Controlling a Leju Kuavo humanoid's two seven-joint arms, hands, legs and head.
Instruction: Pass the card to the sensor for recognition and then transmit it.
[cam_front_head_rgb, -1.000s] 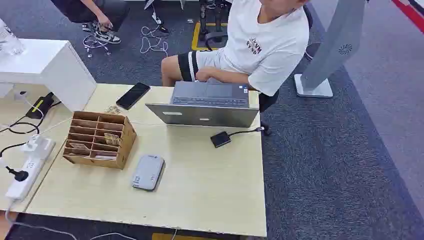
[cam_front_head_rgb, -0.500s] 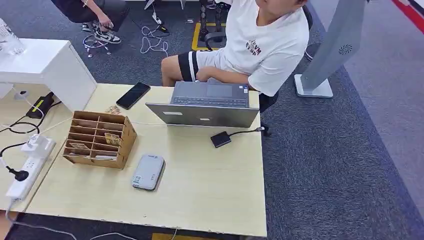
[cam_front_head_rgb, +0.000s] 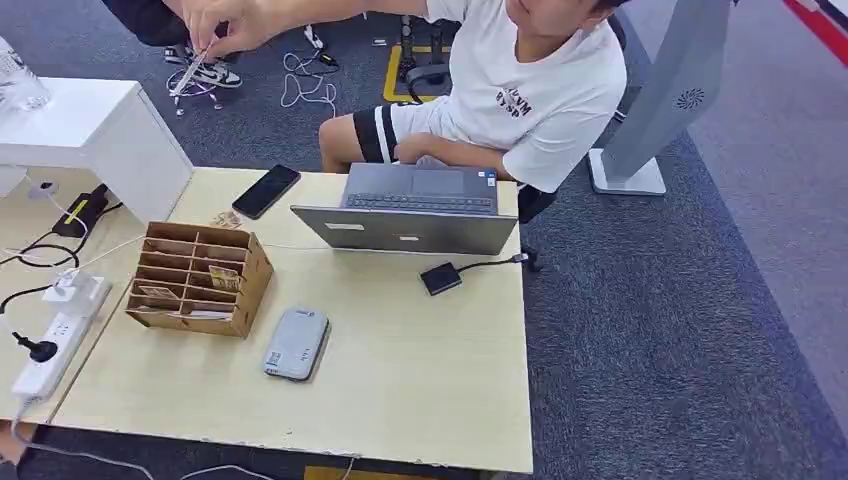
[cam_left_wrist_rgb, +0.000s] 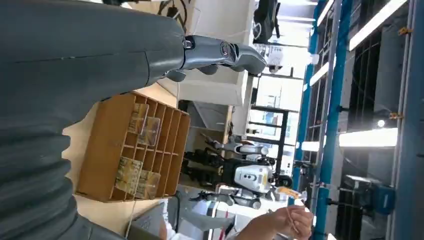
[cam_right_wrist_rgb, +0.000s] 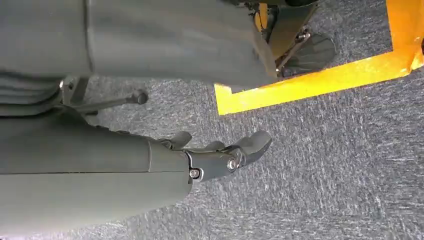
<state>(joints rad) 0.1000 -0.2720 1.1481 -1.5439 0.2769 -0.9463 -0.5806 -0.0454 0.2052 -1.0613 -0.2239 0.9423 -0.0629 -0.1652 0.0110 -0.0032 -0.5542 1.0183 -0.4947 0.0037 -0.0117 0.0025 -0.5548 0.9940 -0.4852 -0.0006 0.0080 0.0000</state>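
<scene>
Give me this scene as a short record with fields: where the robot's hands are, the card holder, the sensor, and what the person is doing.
left robot hand: raised near the wooden card rack, holding nothing, fingers apart
right robot hand: hanging over grey carpet, holding nothing
wooden card rack: on the table's left part, several cards in its slots
grey sensor: flat on the table, just right of the rack
laptop: open at the far edge, facing the person
person: seated behind the laptop, one arm raised, hand pinching a thin item
phone: dark, face up, at the far edge

Robotics lab or office; grey carpet (cam_front_head_rgb: 650, 320), laptop (cam_front_head_rgb: 415, 205) on desk (cam_front_head_rgb: 420, 380); humanoid robot (cam_left_wrist_rgb: 250, 177) parked behind.
</scene>
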